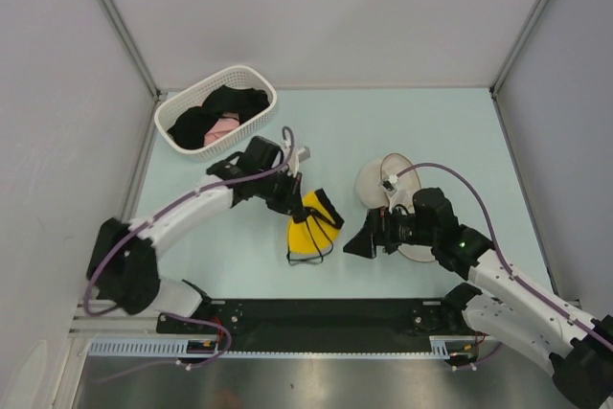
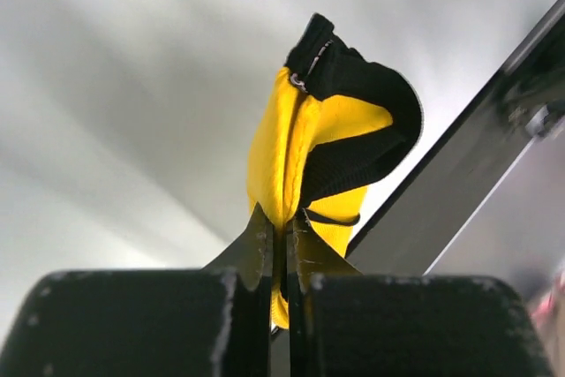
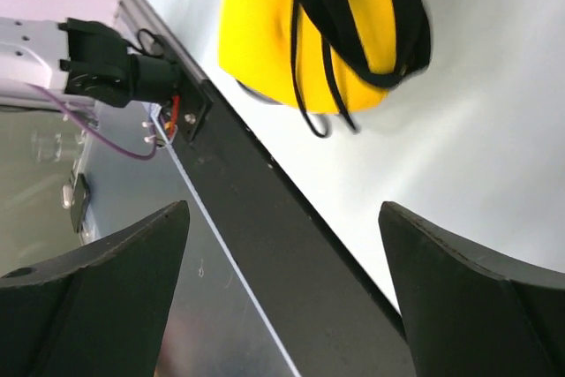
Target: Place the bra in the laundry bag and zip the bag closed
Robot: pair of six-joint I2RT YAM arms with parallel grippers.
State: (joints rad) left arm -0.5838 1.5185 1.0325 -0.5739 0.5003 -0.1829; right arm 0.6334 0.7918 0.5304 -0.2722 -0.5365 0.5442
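- Top view: the bra (image 1: 311,232) sits mid-table, with the laundry bag (image 1: 375,179) at its two o'clock.
- Left wrist: the left gripper (image 2: 281,245) is clenched on the cup edge. The bra looks soft, light and floppy.
- Right wrist: the right gripper (image 3: 282,218) is spread and empty, the bra at twelve o'clock.

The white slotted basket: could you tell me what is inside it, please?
Inside the basket lie black garments and a pink one. They cover its floor, so anything beneath them cannot be seen.
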